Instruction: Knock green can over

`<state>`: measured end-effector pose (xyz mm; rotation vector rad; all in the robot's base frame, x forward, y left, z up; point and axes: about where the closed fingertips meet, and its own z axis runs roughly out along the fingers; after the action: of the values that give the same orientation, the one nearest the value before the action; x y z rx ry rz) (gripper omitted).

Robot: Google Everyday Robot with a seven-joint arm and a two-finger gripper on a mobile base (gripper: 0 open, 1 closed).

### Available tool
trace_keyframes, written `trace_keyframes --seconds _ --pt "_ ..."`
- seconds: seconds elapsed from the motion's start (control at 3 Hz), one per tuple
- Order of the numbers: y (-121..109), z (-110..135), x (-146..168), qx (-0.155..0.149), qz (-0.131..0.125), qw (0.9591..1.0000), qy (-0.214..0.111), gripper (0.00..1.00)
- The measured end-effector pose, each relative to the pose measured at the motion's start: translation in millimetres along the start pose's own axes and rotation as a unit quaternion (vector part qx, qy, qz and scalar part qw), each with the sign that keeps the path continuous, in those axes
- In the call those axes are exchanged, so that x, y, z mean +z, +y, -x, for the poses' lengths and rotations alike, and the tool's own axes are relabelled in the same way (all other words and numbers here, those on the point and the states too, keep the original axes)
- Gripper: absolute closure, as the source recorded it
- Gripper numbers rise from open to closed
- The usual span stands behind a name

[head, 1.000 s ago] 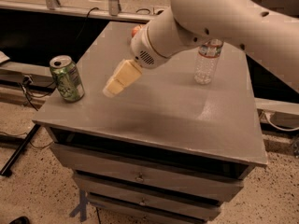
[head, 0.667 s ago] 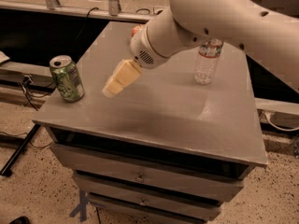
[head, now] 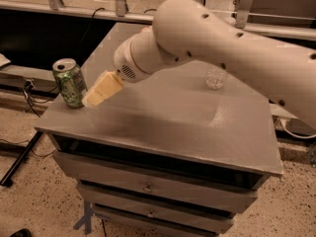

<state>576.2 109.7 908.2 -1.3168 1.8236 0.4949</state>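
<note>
Floor, left: speckled stone floor (head: 39, 201) beside the cabinet; black cables (head: 28, 90) run along it at the left edge, below the level of the counter top.

Task object: small green aluminium drink can with whitish mottled print and a silver top (head: 70, 83).
Can position: on the front-left corner of the grey flat-topped counter (head: 173, 117), close to its left edge.
Can attitude: upright on its base, pull-tab top facing up.

End effector: cream-coloured wedge-shaped gripper (head: 89, 100), pointing down and to the left, low over the counter surface.
Gripper position: tip at the lower right side of the can, near its base; whether it touches the can or is just beside it cannot be told.
Fingers: fully open, though the gap between them is hard to see; nothing is held.

Arm: large white rounded robot arm (head: 222, 43), entering from the right edge and crossing above the rear half of the counter; its ribbed wrist section sits directly behind the gripper.

Secondary object: clear plastic bottle (head: 216, 78), on the right rear part of the counter, well apart from the can.
Bottle visibility: only the lower part shows; the upper part is hidden behind the arm.

Cabinet front: grey drawers (head: 148, 186) stacked below the counter top, each with a small central knob.
</note>
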Motion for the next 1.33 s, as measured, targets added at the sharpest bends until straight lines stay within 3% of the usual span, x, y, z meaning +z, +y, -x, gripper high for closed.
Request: trace_keyframes --seconds 0.33,0.67,1.0,1.33 --pt "14.6 25.7 53.8 0.021 0.018 0.9980 -0.057 0.00" --pt "21.7 41.6 81.6 0.030 0.031 0.9951 -0.089 0.00" --pt "24.9 39.4 98.2 0.040 0.029 0.9942 -0.096 0.18" --pt "19.3 37.0 95.1 0.043 0.016 0.9942 -0.097 0.42"
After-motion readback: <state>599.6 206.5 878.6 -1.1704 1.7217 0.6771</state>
